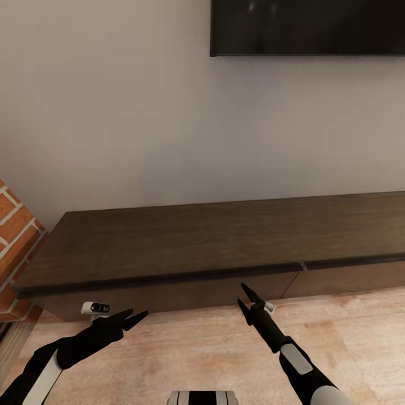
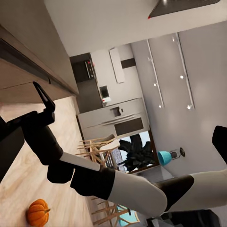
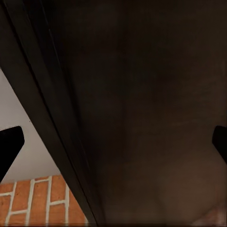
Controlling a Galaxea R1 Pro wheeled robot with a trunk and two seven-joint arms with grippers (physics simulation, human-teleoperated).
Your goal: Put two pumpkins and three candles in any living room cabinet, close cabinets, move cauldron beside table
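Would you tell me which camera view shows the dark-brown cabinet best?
The head view: the cabinet shows its long top and drawer fronts against the wall. The right wrist view gives a dark close-up of its wood; the left wrist view catches an edge.

Cabinet (image 1: pixel 185 247) long, low, dark brown, against pale wall (image 1: pixel 112 112); drawer fronts flush, seam right of centre. Dark screen (image 1: pixel 306 27) on wall above. Brick (image 1: pixel 14 236) at left edge. Wood floor (image 1: pixel 197 349) in front. Left gripper (image 1: pixel 132 319) open, fingers spread, near cabinet base. Right gripper (image 1: pixel 243 296) open, tips at drawer front.
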